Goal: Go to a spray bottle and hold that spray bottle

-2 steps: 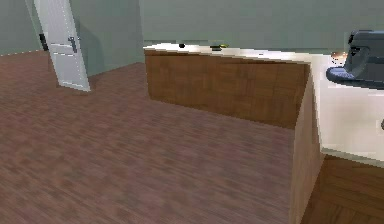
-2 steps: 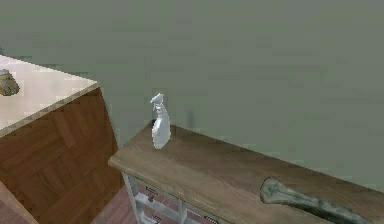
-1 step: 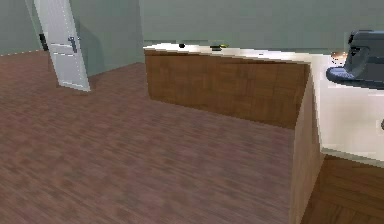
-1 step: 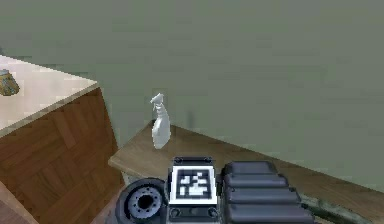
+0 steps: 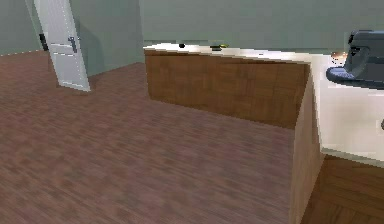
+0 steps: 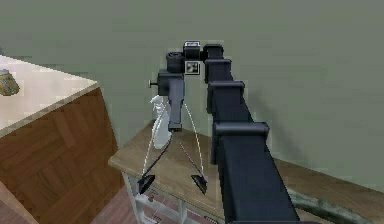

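Approach looks done: my tool (image 6: 173, 182) hangs at the small worktop (image 6: 128, 155), and the pale spray bottle (image 6: 159, 126) seems to stand on that worktop, near its edge. Can't tell tool's state or whether it holds anything. Left: secure grasp, lift.

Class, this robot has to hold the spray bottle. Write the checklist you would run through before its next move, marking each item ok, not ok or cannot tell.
1. Spray bottle found, a whitish shape at the small wooden table: ok.
2. Arm reaches out over that table: ok.
3. Gripper close to the bottle in the arm side view: ok.
4. Gripper lined up on the bottle, not beside it: cannot tell.
5. Bottle already held: cannot tell.
6. Arm apart from the counter at the arm side view's left: ok.
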